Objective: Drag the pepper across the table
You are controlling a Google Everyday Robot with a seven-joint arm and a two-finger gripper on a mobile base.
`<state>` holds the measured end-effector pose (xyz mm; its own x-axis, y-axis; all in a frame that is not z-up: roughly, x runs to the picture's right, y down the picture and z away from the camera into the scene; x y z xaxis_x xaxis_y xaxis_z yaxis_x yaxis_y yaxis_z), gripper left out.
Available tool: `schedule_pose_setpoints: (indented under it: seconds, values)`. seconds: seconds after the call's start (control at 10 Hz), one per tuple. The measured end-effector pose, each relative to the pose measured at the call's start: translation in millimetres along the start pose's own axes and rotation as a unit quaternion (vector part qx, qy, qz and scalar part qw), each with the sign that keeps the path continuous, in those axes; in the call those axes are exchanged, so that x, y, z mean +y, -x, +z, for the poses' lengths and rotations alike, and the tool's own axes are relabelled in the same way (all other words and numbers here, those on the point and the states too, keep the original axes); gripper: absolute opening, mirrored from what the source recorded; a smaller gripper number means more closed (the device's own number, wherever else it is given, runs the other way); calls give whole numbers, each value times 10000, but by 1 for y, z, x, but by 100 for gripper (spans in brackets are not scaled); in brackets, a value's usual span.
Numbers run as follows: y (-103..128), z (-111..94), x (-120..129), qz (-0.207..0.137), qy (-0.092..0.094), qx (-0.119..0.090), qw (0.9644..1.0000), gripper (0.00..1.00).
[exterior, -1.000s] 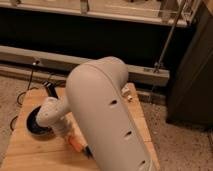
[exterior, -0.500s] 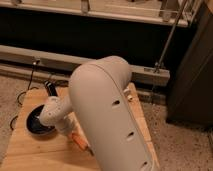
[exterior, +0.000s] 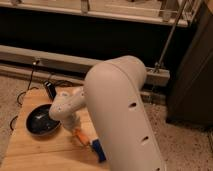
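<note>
End effector (exterior: 74,129) closed, low on surface (exterior: 35,150), mostly masked by wrist. Tip meets pepper (exterior: 80,136) at upper-left end: your likely aim is to press and drag; grip unconfirmed. Pepper lies between dark pan (exterior: 41,121) and blue cloth (exterior: 98,150). Long axis diagonal, upper-left to lower-right; taper end unclear.

arm (exterior: 122,110): smooth off-white plastic shell, satin finish, soft highlight on top, a few small dark holes down the side. gripper (exterior: 74,129), lower left of centre under the same pale plastic wrist, fingers closed, right by the pepper (exterior: 80,136). pepper: orange, smooth skin, slight sheen. table (exterior: 35,152): light wood planks, visible seams, low-gloss. pan (exterior: 41,120) at left: black, glossy inside. blue pad (exterior: 98,149), bottom centre: looks like cloth, matt. floor (exterior: 190,145), right: speckled, stone-like.
</note>
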<state>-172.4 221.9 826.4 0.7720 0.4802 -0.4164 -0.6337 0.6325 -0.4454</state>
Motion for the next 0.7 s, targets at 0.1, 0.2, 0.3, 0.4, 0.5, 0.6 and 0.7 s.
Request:
schedule_pose_setpoints:
  seconds: [0.1, 0.2, 0.3, 0.4, 0.5, 0.6, 0.7]
  values:
    - [0, -2, -5, 21, 20, -68, 10000, 0]
    - [2, -4, -8, 24, 64, -156, 9999, 0]
    - [3, -4, -11, 15, 102, -226, 9997, 0]
    - [4, -3, -14, 14, 132, -275, 9995, 0]
    - [5, -3, -16, 16, 145, -313, 9994, 0]
    - [6, -3, -21, 24, 147, -349, 9993, 0]
    - [7, -2, -28, 37, 121, -365, 9993, 0]
